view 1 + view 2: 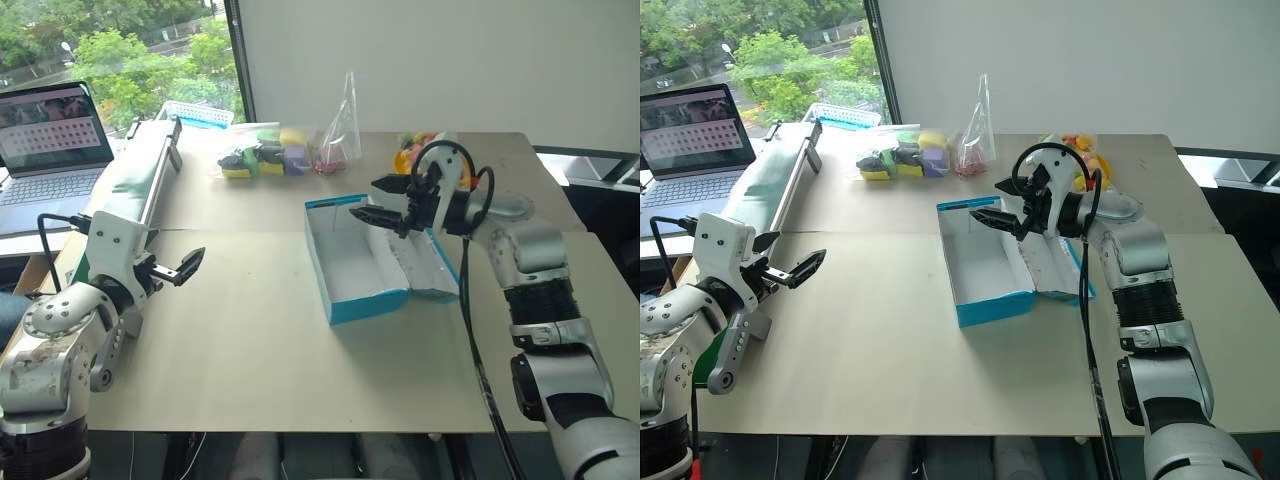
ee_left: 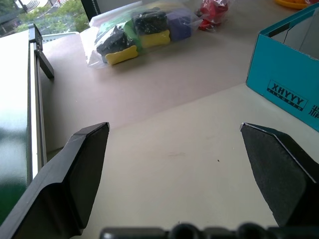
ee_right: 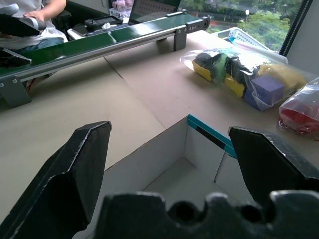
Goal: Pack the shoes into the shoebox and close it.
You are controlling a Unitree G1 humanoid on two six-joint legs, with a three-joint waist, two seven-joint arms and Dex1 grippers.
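At lower left of the head view the left claw (image 1: 178, 268) hovers wide open and empty above the tan surface (image 1: 250, 340). At centre lies the open, empty shoebox (image 1: 352, 302); the right claw (image 1: 385, 203), spread wide and empty, hangs over its far end.

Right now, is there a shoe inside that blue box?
No. The shoebox lies open with only its bare white inside showing, and the right gripper hangs over it, open and holding nothing.
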